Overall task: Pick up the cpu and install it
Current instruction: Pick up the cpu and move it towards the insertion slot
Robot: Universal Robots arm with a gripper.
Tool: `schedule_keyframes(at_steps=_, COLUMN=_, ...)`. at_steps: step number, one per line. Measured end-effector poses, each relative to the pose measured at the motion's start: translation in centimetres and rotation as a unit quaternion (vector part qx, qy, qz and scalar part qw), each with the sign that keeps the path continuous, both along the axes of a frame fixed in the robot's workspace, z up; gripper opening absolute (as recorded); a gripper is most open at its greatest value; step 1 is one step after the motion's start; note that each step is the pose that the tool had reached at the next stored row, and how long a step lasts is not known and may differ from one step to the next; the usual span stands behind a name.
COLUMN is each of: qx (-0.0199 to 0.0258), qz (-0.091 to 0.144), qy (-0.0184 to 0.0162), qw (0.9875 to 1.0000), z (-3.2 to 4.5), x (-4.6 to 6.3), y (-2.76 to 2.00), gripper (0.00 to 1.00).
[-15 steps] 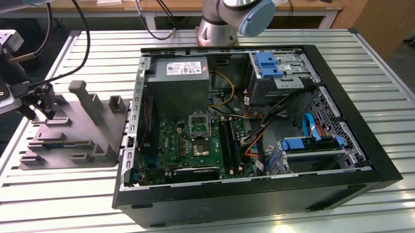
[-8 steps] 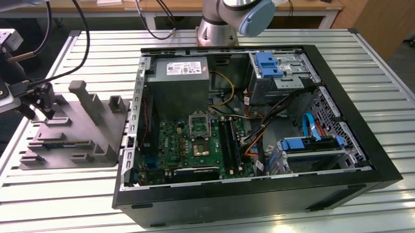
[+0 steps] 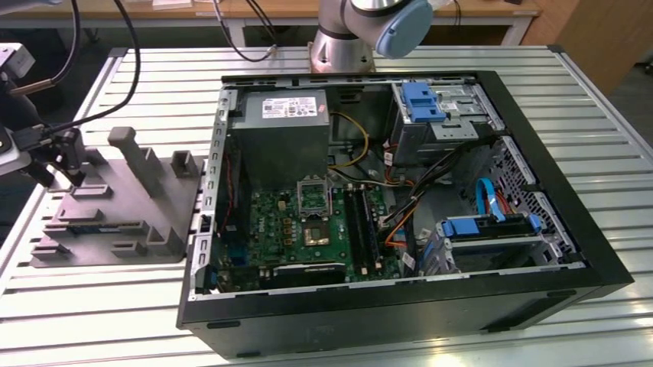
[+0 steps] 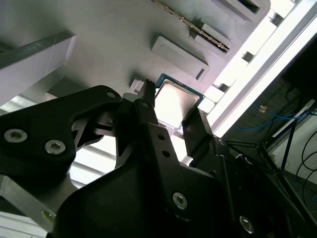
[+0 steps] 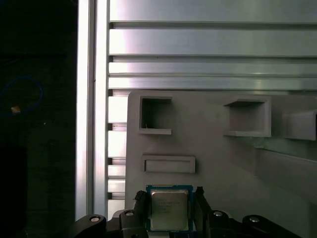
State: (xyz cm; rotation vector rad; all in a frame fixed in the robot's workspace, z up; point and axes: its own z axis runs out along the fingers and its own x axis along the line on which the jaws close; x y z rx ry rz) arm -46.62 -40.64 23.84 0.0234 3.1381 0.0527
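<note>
At the exterior view's far left, you see the gripper [image 3: 61, 177] held low over the grey tray [image 3: 122, 222]. The tray lies on the slatted metal desk [image 3: 571, 107], just beside the open case [image 3: 602, 267].

Both wrist views show the jaws closed on the cpu [image 5: 168, 210]. One black finger [image 5: 140, 204] bears on one edge and its partner bears on the opposite edge. The silvery top and its green rim face the cameras between them.

The cpu is held near a corner of the tray, close to the bare desk slats. It hangs clear of the tray.

In the first wrist view, a low rectangular block [image 5: 168, 164] of the tray lies just beyond the cpu. Two square pockets [image 5: 155, 116] lie farther along.

In the exterior view, upright posts [image 3: 138, 157] rise from the tray between the gripper and the case. Inside the case, the green motherboard [image 3: 274, 222] carries the metal-framed socket [image 3: 313, 229]. The socket is well apart from the cpu, with the posts and the case wall between them. The arm [image 3: 352, 30] stands at the desk's far edge, behind the case.
</note>
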Motion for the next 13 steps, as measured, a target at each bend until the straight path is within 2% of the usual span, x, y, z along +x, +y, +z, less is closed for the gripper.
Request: schedule_keyframes(at_steps=13, qx=0.0000, qz=0.000, qy=0.0000, qw=1.0000, z=0.49, x=0.00, y=0.00, gripper=0.47)
